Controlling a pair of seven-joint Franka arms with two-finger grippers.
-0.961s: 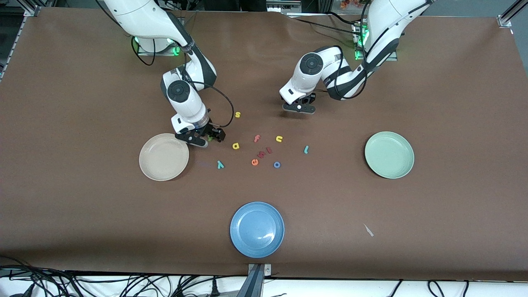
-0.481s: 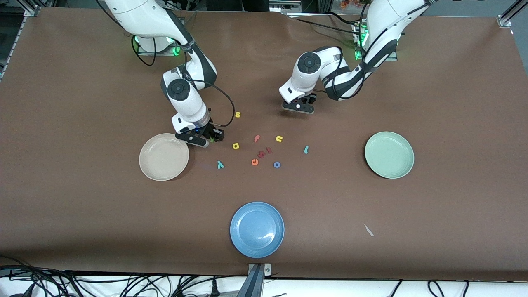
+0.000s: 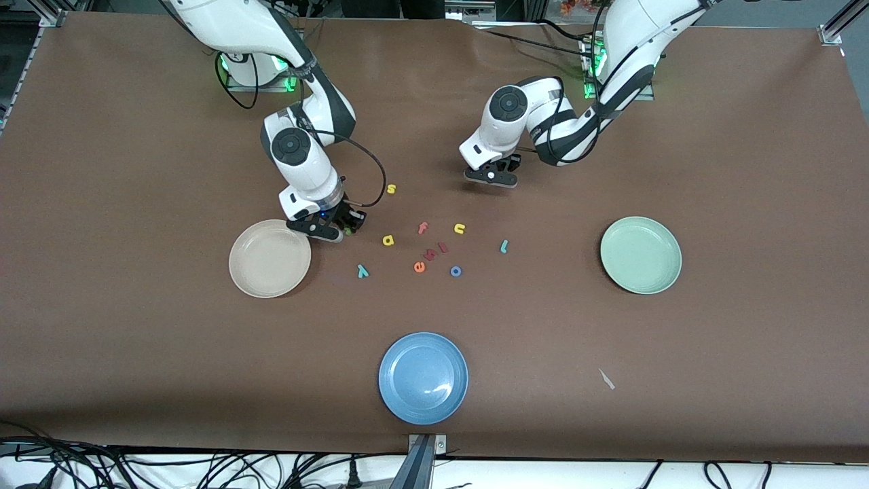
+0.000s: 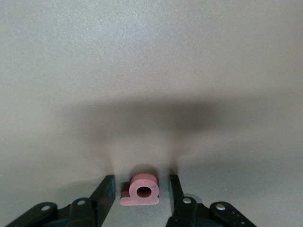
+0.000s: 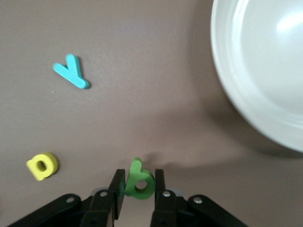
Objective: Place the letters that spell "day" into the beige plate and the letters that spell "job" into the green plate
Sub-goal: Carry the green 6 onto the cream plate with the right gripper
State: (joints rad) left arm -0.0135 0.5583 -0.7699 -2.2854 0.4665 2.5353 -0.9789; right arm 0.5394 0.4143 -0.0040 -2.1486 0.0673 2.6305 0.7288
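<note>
Task letters are small foam pieces.

- d: dark green, clamped between the jaws of the right gripper, which sits low over the worktop just beside the beige plate, on the side toward the left arm's end.
- y: teal, flat on the worktop, nearer the front camera than the right gripper.
- a: yellow, flat, beside the right gripper toward the left arm's end.
- b: pinkish, lying between the jaws of the left gripper. The jaws stand apart with a gap showing on each side, not touching it. The gripper is low over the worktop, farther from the camera than the letter cluster.
- j: teal, flat, at the cluster's edge toward the green plate.
- o: blue ring, flat, nearer the camera than the j.

Containers: the beige plate is cream and round; the green plate is pale mint and lies well apart, toward the left arm's end. All six task letters are outside both plates. A blue plate lies nearest the camera.
</note>
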